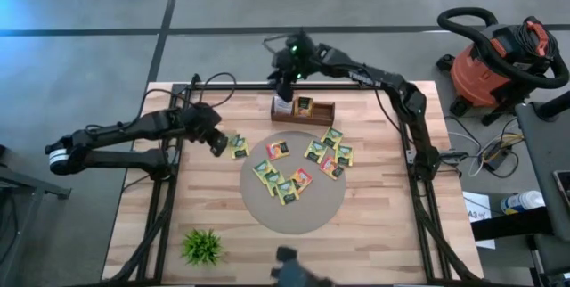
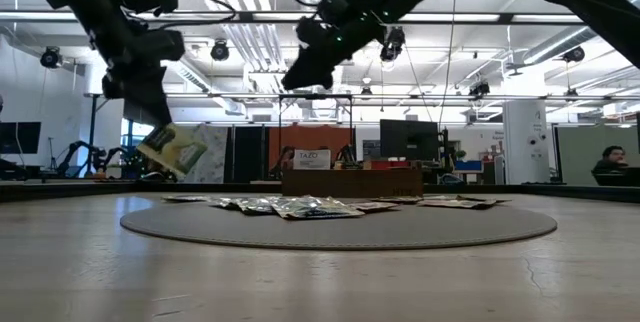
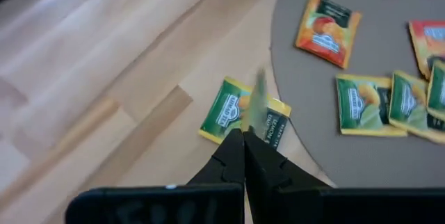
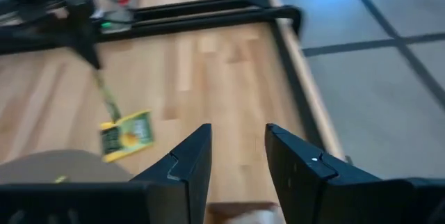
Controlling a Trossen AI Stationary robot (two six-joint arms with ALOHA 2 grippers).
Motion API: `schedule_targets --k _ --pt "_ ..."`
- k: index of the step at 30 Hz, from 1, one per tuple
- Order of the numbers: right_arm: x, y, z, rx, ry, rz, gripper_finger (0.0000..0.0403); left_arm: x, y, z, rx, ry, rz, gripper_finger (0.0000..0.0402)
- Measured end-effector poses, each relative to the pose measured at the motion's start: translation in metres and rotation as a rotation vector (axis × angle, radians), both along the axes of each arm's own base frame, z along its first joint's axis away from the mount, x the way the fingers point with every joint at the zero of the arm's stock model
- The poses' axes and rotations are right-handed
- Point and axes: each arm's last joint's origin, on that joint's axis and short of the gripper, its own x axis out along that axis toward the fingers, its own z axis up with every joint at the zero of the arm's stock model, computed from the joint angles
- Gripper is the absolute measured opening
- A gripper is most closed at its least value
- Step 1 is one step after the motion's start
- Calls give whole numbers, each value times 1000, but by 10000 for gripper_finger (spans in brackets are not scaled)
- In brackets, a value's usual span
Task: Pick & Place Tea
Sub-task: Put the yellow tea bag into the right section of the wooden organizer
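Low view: wooden table (image 2: 300, 272), workshop behind.

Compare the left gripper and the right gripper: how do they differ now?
The left gripper is shut on a tea sachet; the right gripper is open and empty. The left gripper is beside the round mat, the right gripper over the wooden box. Both hang above the table.

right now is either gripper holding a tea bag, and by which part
Yes. The left gripper is shut on a yellow-green tea sachet, pinching its upper edge so it hangs tilted above the table. The right gripper is open and empty.
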Motion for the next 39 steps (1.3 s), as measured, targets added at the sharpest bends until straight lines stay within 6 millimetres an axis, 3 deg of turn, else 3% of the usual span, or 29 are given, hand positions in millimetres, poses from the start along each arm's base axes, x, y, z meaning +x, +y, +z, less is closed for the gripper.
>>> schedule_targets --k 9,14,24,39 --pt "32 77 -4 -21 45 194 132 4 1 23 165 5 -232 0" --pt "41 102 -7 -75 70 190 154 8 1 37 205 -32 -335 0" --pt "51 115 -24 -5 114 157 217 36 7 48 292 1 -488 0" --pt "51 117 -24 42 119 118 218 76 22 70 359 1 -550 0"
